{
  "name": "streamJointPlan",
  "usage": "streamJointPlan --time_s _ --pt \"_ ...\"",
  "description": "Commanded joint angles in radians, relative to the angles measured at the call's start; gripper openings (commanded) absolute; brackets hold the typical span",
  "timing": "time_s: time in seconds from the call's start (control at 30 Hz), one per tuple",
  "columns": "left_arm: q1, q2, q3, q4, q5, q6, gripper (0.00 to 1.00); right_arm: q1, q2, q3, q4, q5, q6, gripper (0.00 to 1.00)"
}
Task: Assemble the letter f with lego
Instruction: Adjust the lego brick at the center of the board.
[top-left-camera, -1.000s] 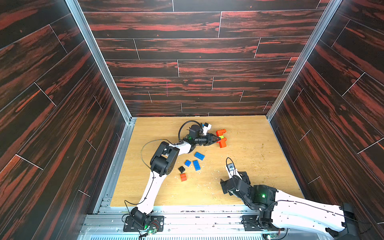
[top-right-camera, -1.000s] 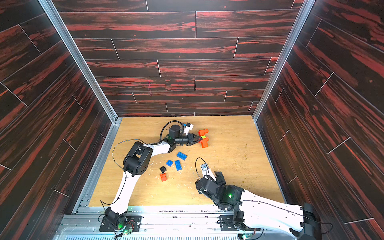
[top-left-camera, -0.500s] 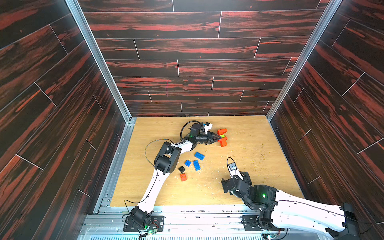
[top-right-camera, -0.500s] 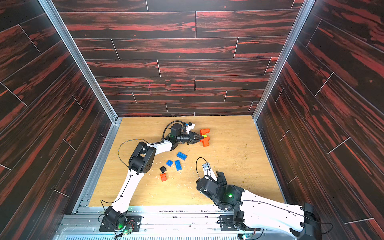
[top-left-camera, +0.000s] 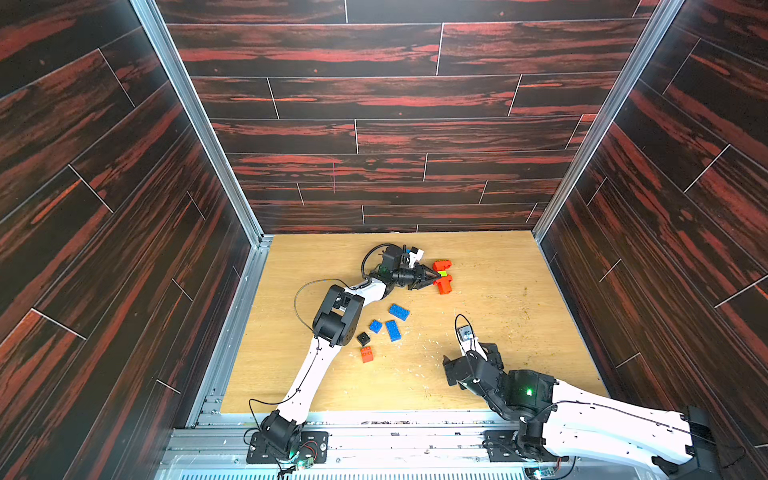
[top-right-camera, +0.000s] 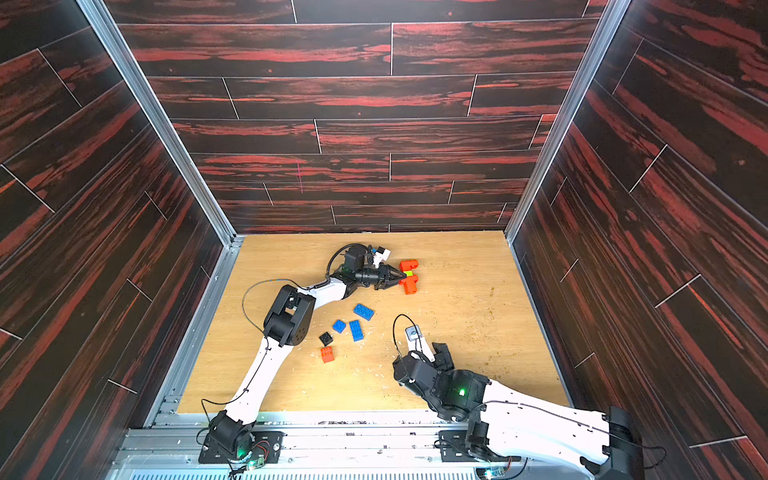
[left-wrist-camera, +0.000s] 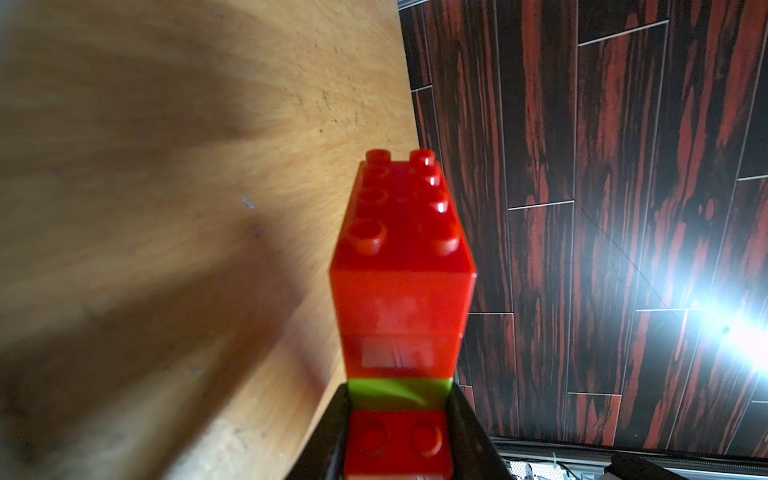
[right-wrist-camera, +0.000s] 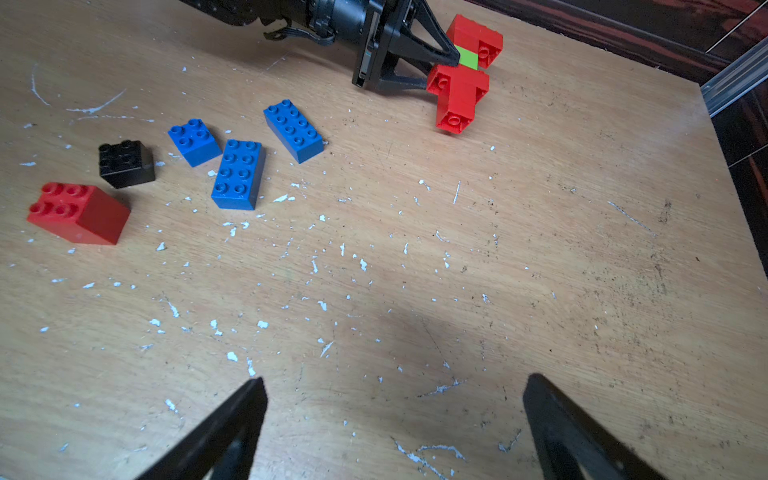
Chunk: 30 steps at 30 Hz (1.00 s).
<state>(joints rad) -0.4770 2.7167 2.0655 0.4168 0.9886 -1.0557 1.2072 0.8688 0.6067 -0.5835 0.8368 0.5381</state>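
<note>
While the left arm (top-left-camera: 337, 320) is stretching low across the wooden table (top-left-camera: 511, 299), the left gripper (top-left-camera: 437, 275) is clamping the stacked lego (top-left-camera: 444, 284), red-orange bricks around a lime green one, towards the far edge. Three blue bricks (top-left-camera: 393, 330), a black brick (top-left-camera: 363, 338) and a red-orange brick (top-left-camera: 366, 354) are lying loose beside that arm. The right arm (top-left-camera: 519, 390) is crouching near the front, the right gripper (right-wrist-camera: 395, 380) gaping wide. Dark red-streaked plank walls (top-left-camera: 374, 104) are enclosing it.

Glossy plastic lego (left-wrist-camera: 401, 249); scuffed matt wooden table (right-wrist-camera: 457, 291); dark woodgrain walls (top-left-camera: 374, 104).
</note>
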Motion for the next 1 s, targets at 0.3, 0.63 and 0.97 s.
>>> streamJointPlan --time_s 0.3,0.63,0.97 --pt "0.009 0.043 0.110 -0.108 0.021 0.016 0.27 0.009 -0.011 0.015 -0.004 -0.007 0.000 0.98" --pt "0.016 0.052 0.138 -0.187 -0.010 0.048 0.30 0.008 0.009 0.019 -0.004 -0.008 -0.004 0.99" --pt "0.018 0.067 0.207 -0.323 -0.036 0.098 0.38 0.008 0.007 0.018 -0.001 -0.009 -0.006 0.98"
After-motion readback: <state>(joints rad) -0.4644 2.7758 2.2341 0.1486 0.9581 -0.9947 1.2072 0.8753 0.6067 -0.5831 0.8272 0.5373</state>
